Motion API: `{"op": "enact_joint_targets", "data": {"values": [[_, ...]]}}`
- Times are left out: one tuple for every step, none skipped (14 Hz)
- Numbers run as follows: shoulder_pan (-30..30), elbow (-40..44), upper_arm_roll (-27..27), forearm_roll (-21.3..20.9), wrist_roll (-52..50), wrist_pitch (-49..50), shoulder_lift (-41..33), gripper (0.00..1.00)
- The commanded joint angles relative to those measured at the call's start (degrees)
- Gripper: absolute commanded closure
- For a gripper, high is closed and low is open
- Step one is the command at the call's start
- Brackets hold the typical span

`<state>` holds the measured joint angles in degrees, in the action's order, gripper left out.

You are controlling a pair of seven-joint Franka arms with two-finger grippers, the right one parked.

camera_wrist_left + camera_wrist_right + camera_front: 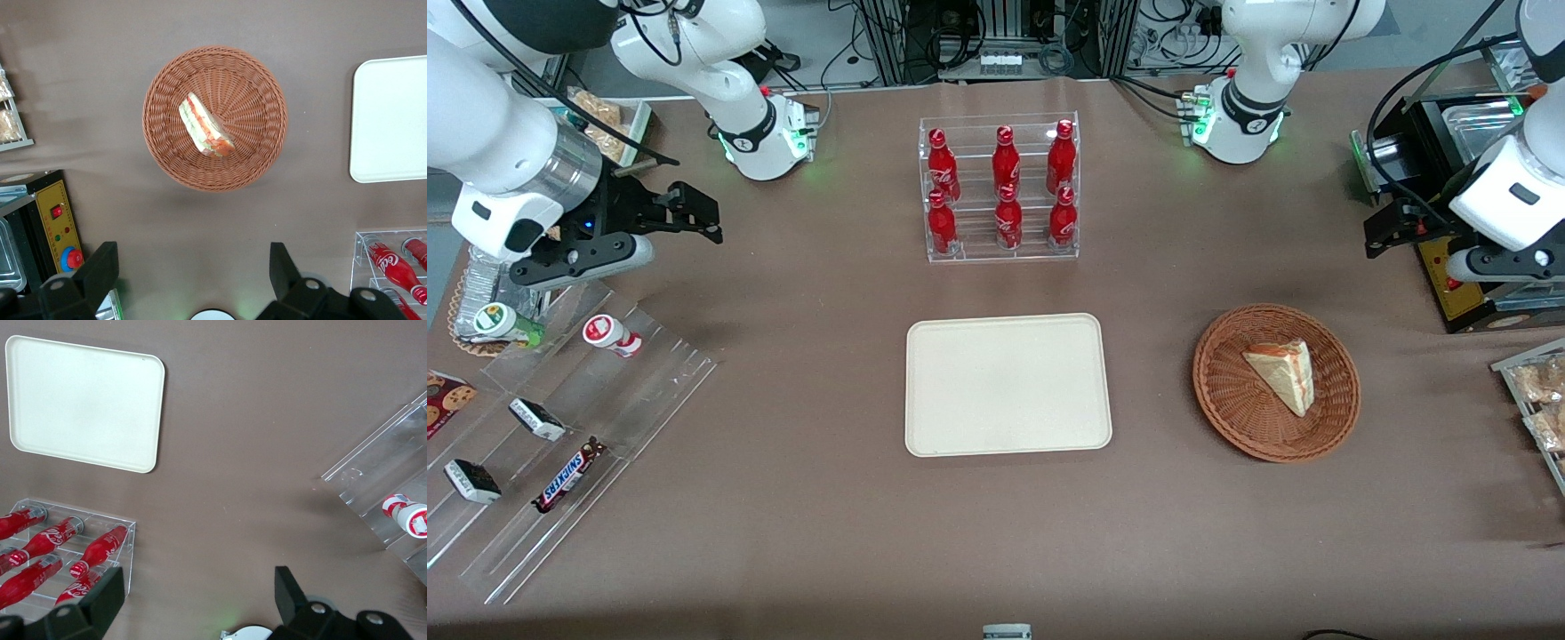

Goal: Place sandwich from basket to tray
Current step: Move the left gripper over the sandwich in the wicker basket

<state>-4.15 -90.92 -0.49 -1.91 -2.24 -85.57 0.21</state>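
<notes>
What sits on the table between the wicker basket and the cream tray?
Nothing: the front view shows only bare brown tablecloth between the basket and the tray.

Brown cloth-covered table (800, 524) carries a cream tray (1008, 384) at its middle, with a clear rack of red bottles (1000, 188) farther from the front camera. Wicker basket (1276, 382) sits beside the tray toward the working arm's end; near that end's edge, a black box with a yellow panel (1449, 276) and a rack of bagged pastries (1538, 400). Clear tiered racks with snack bars (560, 444) lie toward the parked arm's end; the left gripper (1383, 233) hangs above the table, fingers spread.
</notes>
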Motion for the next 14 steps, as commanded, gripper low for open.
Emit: {"op": "enact_joint_targets", "data": {"values": [[-0.6, -2.3, 0.3, -0.5, 0.3, -1.4, 1.9, 0.0], [-0.7, -4.3, 0.3, -0.5, 0.2, -3.7, 2.3, 0.0], [-0.7, -7.6, 0.3, -0.5, 0.2, -7.0, 2.6, 0.0], [-0.4, -11.1, 0.3, -0.5, 0.2, -10.8, 2.3, 0.0], [-0.3, -14.2, 0.4, -0.6, 0.2, -14.4, 2.3, 0.0], [-0.3, -17.5, 0.5, -0.9, 0.1, -18.4, 2.4, 0.0], [-0.3, -20.6, 0.6, -1.1, 0.1, -22.3, 2.7, 0.0], [-0.2, -24.2, 0.7, -1.1, 0.1, -27.2, 3.0, 0.0], [-0.2, -27.5, 1.4, -1.1, 0.1, -31.9, 3.1, 0.0], [-0.2, -31.1, 2.0, -1.1, 0.0, -37.0, 3.3, 0.0], [0.1, -33.9, 2.2, -1.1, -1.0, -41.2, 3.3, 0.0], [0.7, -35.9, 2.3, -1.0, -3.9, -44.3, 3.5, 0.0], [1.0, -36.9, 2.3, -0.8, -7.4, -46.6, 4.3, 0.0], [1.0, -37.1, 2.3, -0.6, -13.9, -48.4, 5.6, 0.0]]}}
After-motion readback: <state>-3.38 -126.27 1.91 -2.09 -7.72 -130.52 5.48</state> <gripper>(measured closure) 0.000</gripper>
